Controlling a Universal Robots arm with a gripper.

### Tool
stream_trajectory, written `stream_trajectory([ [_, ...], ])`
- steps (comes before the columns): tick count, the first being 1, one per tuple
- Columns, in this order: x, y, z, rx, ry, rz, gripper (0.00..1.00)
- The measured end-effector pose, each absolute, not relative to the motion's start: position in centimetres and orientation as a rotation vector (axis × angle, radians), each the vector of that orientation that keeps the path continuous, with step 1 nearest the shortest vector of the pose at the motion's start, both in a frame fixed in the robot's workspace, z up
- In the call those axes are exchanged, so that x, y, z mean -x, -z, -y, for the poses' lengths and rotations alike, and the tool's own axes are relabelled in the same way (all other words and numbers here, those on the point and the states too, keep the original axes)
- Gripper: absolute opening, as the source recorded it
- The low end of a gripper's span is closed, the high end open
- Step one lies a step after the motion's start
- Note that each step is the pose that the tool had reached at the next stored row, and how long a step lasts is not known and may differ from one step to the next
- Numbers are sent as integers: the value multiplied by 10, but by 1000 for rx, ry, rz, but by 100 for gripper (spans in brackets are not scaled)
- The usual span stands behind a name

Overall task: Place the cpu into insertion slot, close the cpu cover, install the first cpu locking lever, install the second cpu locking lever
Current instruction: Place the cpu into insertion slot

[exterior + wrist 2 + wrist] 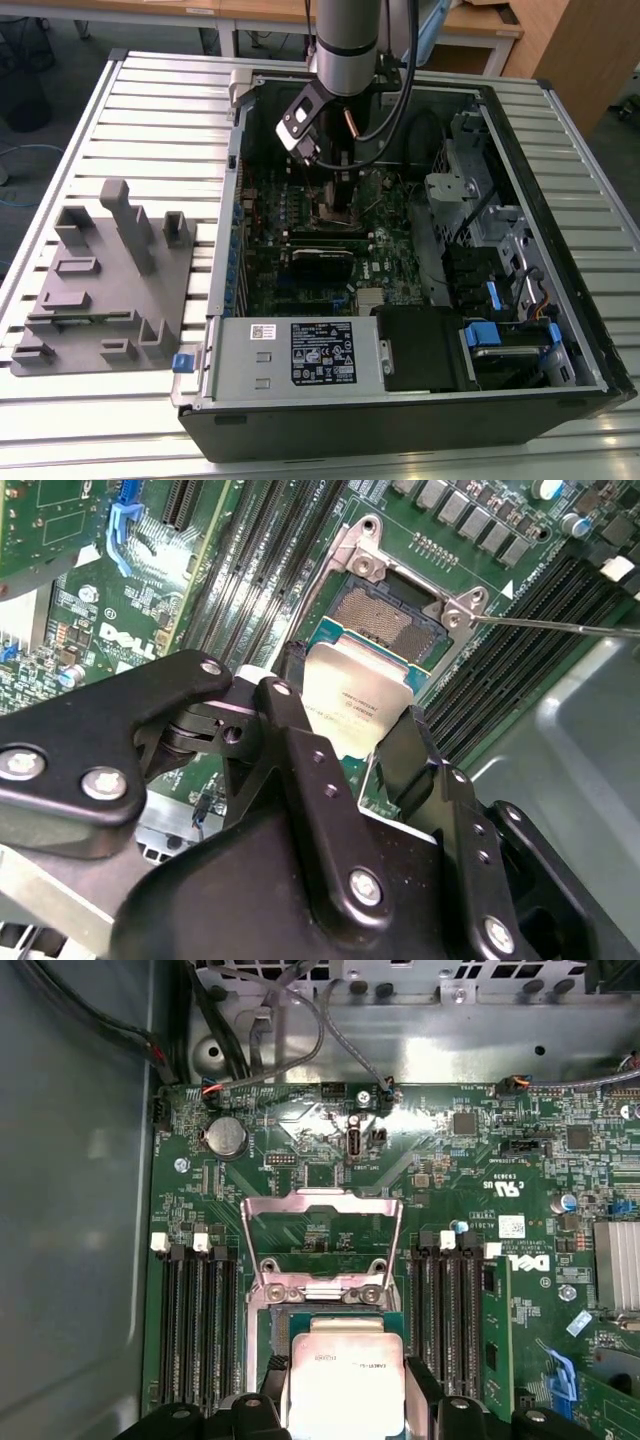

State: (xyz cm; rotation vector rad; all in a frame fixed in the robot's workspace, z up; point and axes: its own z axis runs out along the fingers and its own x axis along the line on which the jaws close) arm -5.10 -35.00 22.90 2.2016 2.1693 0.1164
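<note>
My gripper (350, 735) is shut on the cpu (352, 705), its black fingers (408, 752) pressing two opposite edges of the silver chip. The chip hangs tilted just above the insertion slot (385, 620), partly overlapping it; the slot's dark pin field is bare. In the first wrist view the cpu (345, 1380) sits in front of the cpu cover (320, 1198), which is swung open and back from the slot (292, 1318). A thin locking lever (560, 627) sticks out sideways, unlatched. In the exterior view the gripper (335, 195) reaches down into the open computer case (560, 160).
Long black memory slots (195, 1330) flank the socket on both sides. A grey power supply (300, 355) and drive bays with blue tabs (490, 335) fill the case's near side. A grey parts fixture (100, 280) lies on the slatted table on the exterior view's left.
</note>
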Motion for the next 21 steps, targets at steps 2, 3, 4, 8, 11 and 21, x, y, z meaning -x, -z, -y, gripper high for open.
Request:
stream_trajectory([
  [2,52,-227,350,-2200,-117,-2171,54],
  [3,52,-226,349,-2199,-117,-2171,54],
  [4,53,-225,349,-2199,-118,-2172,54],
  [8,55,-219,346,-2199,-118,-2172,54],
  [11,55,-214,346,-2199,-118,-2172,54],
  [21,55,-205,345,-2195,-121,-2179,54],
])
